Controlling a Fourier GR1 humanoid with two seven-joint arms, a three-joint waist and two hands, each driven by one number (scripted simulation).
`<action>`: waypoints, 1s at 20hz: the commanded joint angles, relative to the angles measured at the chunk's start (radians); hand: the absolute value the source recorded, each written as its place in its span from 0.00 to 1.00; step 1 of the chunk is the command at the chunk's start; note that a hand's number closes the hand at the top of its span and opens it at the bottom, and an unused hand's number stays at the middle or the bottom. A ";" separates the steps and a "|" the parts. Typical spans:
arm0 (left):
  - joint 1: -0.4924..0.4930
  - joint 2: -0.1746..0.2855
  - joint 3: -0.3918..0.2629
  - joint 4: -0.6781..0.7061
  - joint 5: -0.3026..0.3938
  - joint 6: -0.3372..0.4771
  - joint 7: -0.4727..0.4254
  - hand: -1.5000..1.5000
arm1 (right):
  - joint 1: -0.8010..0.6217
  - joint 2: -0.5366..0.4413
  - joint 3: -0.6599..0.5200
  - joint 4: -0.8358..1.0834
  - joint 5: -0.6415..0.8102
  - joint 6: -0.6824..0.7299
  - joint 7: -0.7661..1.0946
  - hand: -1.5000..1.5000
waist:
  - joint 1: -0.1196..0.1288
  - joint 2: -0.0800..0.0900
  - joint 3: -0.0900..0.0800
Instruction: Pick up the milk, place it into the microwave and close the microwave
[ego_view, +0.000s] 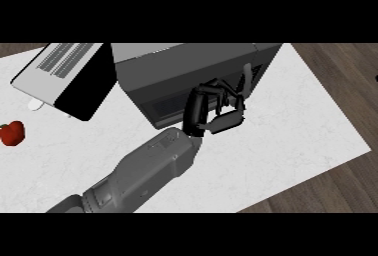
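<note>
The dark grey microwave (193, 70) stands at the back of the white counter (295, 135), with its door (63, 75) shut. My left hand (198, 107) is in front of the oven's door, reaching in from the lower left. Its fingers (242, 82) curl near the handle and its thumb (225, 120) sticks out low on the right. Nothing shows between them. The milk is nowhere in view, and the shut door behind the hand hides whatever is inside. My right hand does not show.
A red bell pepper (12, 133) lies at the counter's left edge. A small white object (35, 105) peeks out at the lower edge of the appliance on the left. The counter's near edge runs diagonally at the lower right, with wooden floor (332, 185) beyond.
</note>
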 joint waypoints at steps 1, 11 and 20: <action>-0.074 0.000 0.010 0.119 0.004 0.002 0.055 1.00 | -0.004 -0.004 0.009 -0.003 -0.034 0.018 0.002 0.00 | -0.011 0.015 0.001; -0.039 0.000 -0.004 0.179 0.051 0.079 0.093 1.00 | 0.004 -0.035 0.010 -0.017 -0.096 0.045 0.018 0.00 | 0.039 0.007 -0.003; 0.006 0.000 -0.024 0.193 0.114 0.097 0.096 0.00 | 0.059 -0.084 -0.041 -0.035 -0.148 0.036 0.031 0.00 | 0.076 -0.015 -0.006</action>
